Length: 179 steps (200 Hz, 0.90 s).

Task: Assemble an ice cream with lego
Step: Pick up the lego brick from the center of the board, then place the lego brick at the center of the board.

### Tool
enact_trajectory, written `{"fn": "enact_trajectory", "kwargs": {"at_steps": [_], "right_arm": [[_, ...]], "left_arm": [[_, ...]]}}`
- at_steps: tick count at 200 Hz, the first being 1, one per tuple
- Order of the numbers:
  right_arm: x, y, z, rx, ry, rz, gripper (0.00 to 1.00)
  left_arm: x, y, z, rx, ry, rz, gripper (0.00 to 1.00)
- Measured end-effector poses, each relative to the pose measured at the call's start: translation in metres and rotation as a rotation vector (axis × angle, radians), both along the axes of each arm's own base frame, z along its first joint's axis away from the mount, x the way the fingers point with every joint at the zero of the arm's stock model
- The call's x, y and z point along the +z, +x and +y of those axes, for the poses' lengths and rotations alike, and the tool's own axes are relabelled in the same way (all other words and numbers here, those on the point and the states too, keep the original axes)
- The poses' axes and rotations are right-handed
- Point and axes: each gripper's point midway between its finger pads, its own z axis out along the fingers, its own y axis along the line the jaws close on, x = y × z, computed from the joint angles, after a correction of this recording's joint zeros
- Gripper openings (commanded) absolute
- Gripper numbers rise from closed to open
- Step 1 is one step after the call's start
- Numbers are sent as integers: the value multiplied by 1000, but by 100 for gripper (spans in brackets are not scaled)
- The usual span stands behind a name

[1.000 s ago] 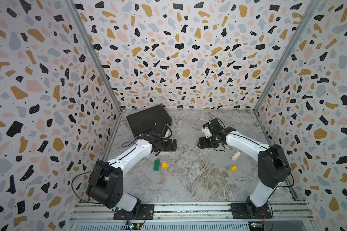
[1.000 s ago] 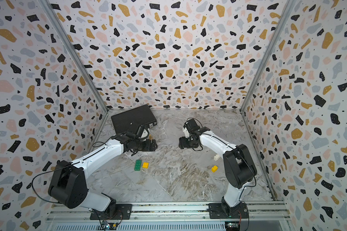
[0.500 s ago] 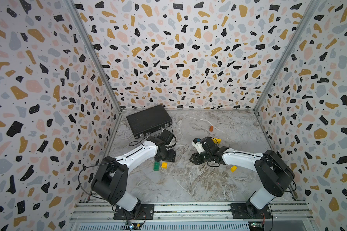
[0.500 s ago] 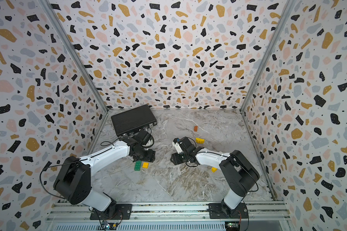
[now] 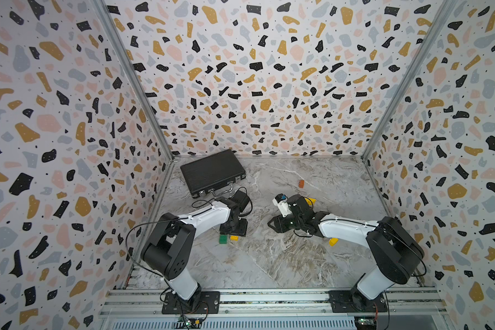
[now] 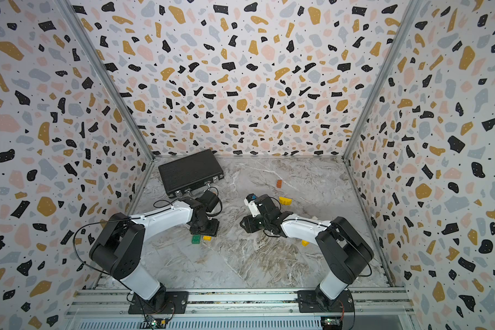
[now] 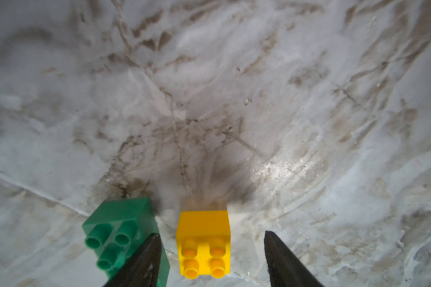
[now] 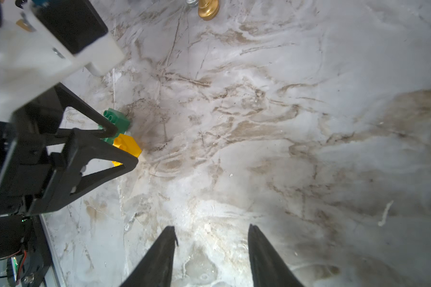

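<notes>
Two bricks (image 5: 223, 239) lie side by side before the case (image 5: 212, 172).

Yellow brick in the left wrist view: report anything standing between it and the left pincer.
Nothing visible does. The yellow brick lies between the open jaws of the left pincer, gaps on both sides. The green brick sits close beside, just outside one finger.

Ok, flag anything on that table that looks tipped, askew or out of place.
The green brick and yellow brick seem to lie flat, studs facing up. A gold figurine, no brick, shows at the edge of the right wrist view. Nothing looks spilled or broken.
</notes>
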Motion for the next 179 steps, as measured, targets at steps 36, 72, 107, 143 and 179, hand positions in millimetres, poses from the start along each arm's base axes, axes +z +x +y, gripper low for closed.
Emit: {"fn": "enact_trajectory", "kwargs": {"at_steps": [36,72,107,143,179], "right_arm": [[1,1,0,-2,4,-3,48],[5,4,-2,-24,-1,-19,44],[12,13,-18,-99,-9,-50,39],[16,32,-70,-305,-20,-61,46],[17,47,-128,-557,-62,-76,59]], "left_arm": [[-8,-3,1,4,10,21,50],[-8,-6,-5,-17,1,22,31],[0,-12,-39,-114,-53,20,17],[15,-5,-95,-296,-132,0,13],[13,-15,-131,-487,-147,6,31]]}}
